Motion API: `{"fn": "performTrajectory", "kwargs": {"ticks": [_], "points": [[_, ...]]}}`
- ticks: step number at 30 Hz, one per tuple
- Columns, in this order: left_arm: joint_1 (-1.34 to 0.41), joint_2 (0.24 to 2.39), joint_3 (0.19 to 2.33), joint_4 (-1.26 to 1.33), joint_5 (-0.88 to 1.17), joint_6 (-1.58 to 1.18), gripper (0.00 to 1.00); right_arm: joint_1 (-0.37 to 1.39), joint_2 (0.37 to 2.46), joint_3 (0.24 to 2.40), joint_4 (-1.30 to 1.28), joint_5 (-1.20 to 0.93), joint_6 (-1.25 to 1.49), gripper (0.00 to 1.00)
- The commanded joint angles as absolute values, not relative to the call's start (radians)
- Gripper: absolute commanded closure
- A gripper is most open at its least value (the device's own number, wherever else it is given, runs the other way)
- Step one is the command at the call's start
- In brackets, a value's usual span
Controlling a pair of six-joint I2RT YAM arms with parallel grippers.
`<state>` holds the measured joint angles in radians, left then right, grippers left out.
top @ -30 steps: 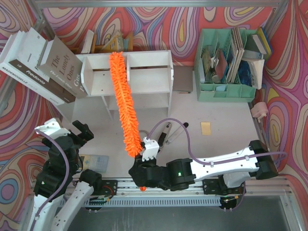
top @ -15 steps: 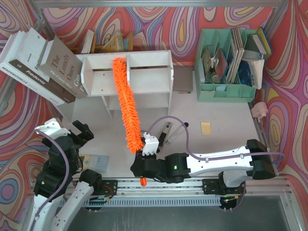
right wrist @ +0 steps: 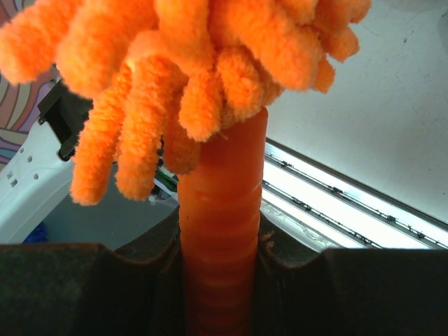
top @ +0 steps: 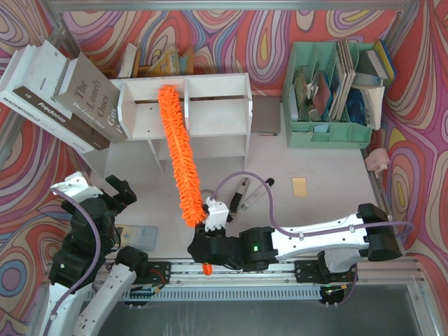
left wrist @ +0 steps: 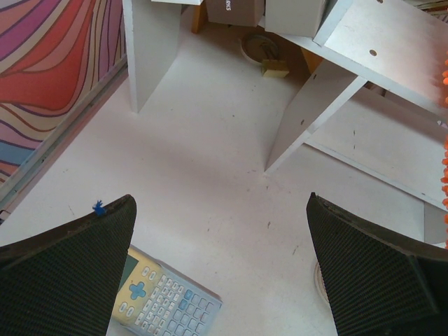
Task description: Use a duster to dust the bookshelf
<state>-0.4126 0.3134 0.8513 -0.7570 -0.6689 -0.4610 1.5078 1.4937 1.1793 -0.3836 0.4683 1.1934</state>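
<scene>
The white bookshelf (top: 210,115) stands at the back middle of the table. The fluffy orange duster (top: 178,150) runs from the near table up over the shelf, its far tip lying just left of the central divider. My right gripper (top: 208,239) is shut on the duster's ribbed orange handle (right wrist: 222,210), which sits tight between the jaws of that gripper (right wrist: 221,280). My left gripper (top: 119,190) hangs open at the near left, holding nothing. In the left wrist view the left gripper (left wrist: 220,203) faces bare table, with the bookshelf's boards (left wrist: 308,105) beyond.
A calculator (left wrist: 164,297) lies below my left gripper. Large books (top: 63,91) lean at the back left. A mint green organiser (top: 329,91) stands at the back right. Pens (top: 241,190) and a yellow note (top: 299,185) lie in the middle.
The right gripper has stayed in about the same place with the duster. The duster's tip shifted only slightly over the shelf. The left arm has not moved.
</scene>
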Motion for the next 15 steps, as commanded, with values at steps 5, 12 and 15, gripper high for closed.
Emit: {"fn": "performTrajectory", "kwargs": {"ticks": [5,12,15], "points": [[-0.417,0.313,0.866,-0.761,-0.687,-0.465,0.02,1.516,1.471,1.184,-0.382,0.543,1.253,1.0],[-0.417,0.309,0.868,-0.764,-0.689,-0.466,0.02,1.462,1.498,1.153,-0.337,0.406,1.255,1.0],[-0.418,0.305,0.867,-0.764,-0.69,-0.468,0.02,1.457,1.53,1.187,-0.325,0.37,1.219,1.0]]}}
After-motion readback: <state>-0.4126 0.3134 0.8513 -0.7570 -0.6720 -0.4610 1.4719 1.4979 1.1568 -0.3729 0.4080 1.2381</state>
